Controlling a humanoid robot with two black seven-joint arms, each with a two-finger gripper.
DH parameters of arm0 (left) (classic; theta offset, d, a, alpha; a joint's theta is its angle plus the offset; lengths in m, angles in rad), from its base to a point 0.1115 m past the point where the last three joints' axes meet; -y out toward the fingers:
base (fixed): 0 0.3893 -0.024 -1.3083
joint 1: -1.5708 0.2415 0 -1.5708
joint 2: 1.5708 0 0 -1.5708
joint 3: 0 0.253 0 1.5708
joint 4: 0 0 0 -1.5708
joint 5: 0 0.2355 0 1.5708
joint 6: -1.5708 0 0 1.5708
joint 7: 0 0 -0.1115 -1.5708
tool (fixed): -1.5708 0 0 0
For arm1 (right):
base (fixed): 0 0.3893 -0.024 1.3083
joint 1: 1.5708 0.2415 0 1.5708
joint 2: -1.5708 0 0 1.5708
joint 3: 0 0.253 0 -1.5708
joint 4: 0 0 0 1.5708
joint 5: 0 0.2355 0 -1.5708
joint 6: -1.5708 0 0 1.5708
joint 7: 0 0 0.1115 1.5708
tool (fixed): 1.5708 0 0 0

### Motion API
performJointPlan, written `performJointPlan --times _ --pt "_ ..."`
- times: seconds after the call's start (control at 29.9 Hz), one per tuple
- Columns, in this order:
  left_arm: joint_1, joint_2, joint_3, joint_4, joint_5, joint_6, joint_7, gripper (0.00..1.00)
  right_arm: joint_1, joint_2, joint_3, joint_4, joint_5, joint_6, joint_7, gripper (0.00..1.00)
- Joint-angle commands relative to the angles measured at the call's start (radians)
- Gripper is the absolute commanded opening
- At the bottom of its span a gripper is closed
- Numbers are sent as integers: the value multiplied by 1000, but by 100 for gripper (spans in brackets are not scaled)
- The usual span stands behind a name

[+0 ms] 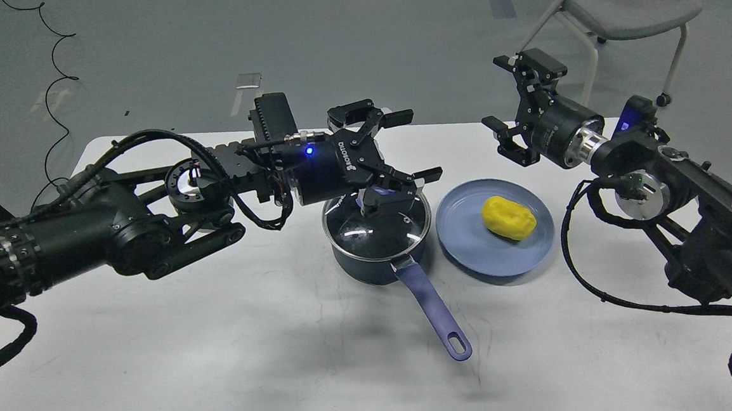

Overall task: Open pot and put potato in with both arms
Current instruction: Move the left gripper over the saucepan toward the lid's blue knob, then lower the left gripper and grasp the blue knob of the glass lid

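1. Head view, far left: the left arm [117, 228] comes in low over the white table [268, 352] and reaches toward the middle.

2. The left gripper [407, 148] is above the pot [372, 257]. Its fingers are spread wide: one finger [372, 112] points up and back, the other [425, 173] lies over the rim of the lid [371, 222]. Nothing is between them.

3. The pot stands on the table, a little left of the middle, with its handle [436, 311] pointing toward the camera and to the right. The glass lid is on it, so the pot is closed. The knob [382, 200] of the lid is partly hidden under the gripper body; I cannot tell if anything touches it.

4. Just right of the pot is a blue plate [465, 250], close to it. The potato [508, 218] lies on this plate, roughly in its middle.

5. Farther right, the right gripper [506, 100] hangs in the air above and behind the plate, well apart from the potato. Its fingers are spread too, and it carries nothing. The right arm [678, 186] comes in from the right edge.

6. My judgement: the step in hand is the first one, taking the lid. No part of the task is finished.

7. The next move asks the left gripper to bring its fingers around the knob, close on it, and lift the lid straight up and aside. The knob is small, so a bad alignment may make the fingers slip or push the pot. After that the right gripper must descend to the potato.
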Motion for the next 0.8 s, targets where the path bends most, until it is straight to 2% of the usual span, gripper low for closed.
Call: performJointPlan --times 0.0,0.27,0.4,0.53,0.77 --pt "18 -2 24 40 -28 -2 0 97 -23 -4 10 -31 0 0 7 100" --pt "84 -16 27 171 -15 36 0 97 -34 -8 36 -61 3 -4 11 100" --pt "101 -16 34 174 -10 50 0 97 -34 -12 36 -61 3 -4 11 100" --pt "106 -17 94 174 -11 106 0 97 -35 -12 38 -61 3 -6 11 100" --pt "101 -19 146 174 -10 106 0 97 -37 -10 36 -64 2 -12 12 100"
